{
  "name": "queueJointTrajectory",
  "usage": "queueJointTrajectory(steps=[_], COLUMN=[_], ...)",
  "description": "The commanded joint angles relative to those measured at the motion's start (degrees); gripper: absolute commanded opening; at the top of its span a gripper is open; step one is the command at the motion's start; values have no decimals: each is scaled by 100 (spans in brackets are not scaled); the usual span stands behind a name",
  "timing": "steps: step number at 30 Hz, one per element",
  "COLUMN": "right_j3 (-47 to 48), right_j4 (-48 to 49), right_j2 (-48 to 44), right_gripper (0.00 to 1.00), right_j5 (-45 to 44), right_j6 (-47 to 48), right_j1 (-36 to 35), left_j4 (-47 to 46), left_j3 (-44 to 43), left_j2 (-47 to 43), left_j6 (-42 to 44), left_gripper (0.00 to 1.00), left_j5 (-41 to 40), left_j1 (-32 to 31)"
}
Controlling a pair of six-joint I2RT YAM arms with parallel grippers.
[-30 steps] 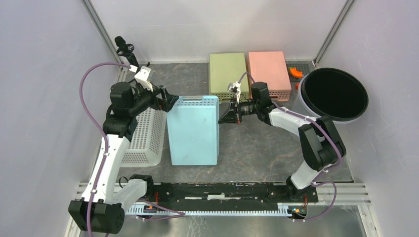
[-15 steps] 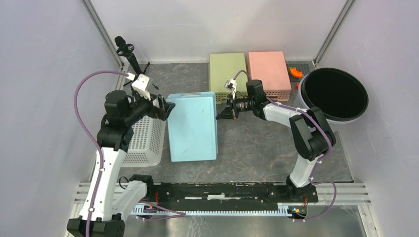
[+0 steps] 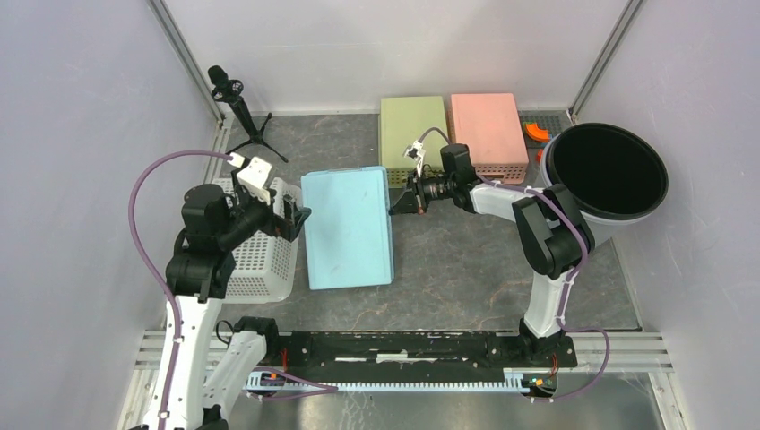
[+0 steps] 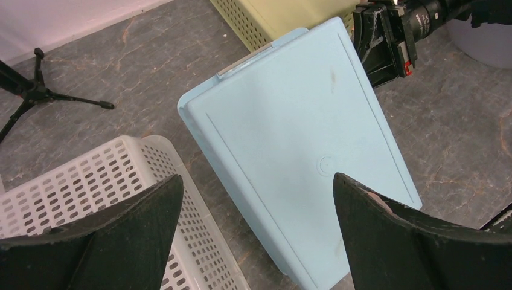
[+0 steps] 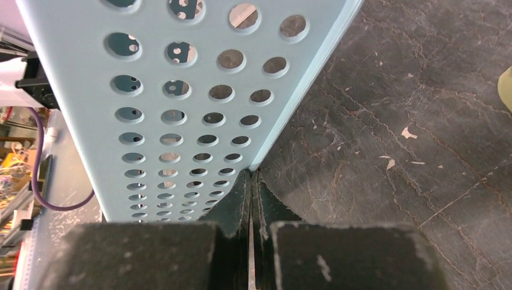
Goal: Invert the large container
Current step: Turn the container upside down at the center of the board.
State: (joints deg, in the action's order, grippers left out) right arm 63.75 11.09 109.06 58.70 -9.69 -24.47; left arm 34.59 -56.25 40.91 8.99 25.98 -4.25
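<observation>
Currently: 1 large blue container [image 3: 348, 228], bottom face up, mid-table between the white basket [image 3: 260, 260] on its left and the right gripper [image 3: 396, 205] – jaws closed on the rim of the container's perforated far-right wall. Left gripper [image 3: 292, 218] – spread wide, empty, over the basket, just left of the container

Blue container [image 4: 290, 157] bottom-up beyond wide-apart jaws; white basket [image 4: 90, 187] alongside
</observation>
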Motion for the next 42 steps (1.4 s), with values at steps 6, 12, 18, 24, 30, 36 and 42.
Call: queueJointTrajectory(steps=[6,12,18,24,30,36,42], right_j3=[-212,-163,198,355,672,763,786], right_j4=[1443,1399,950,814,392,203,122], right_j2=[159,289,603,743,880,1038,1125], right_gripper=[0,0,0,0,0,0,0], right_j5=[107,-54,-222,-400,-520,-630,-707], right_j6=[-1283,-1392,-1133,-1016,-636,-473,-369], right_j1=[-6,-21,-25,-48,-153,-181,-177], left_j4=[329,346,336,314,264,276,276], left_j3=[35,120,227,298,350,426,456], left_j2=[-212,-321,-399,-425,-414,-432,-416], left_j6=[397,415,451,463,480,629,684], left_gripper=[100,100,100,100,100,100,100], left_j5=[-375,-421,-406,-409,-378,-379,-355], left_j1=[13,18,28,42,48,60,64])
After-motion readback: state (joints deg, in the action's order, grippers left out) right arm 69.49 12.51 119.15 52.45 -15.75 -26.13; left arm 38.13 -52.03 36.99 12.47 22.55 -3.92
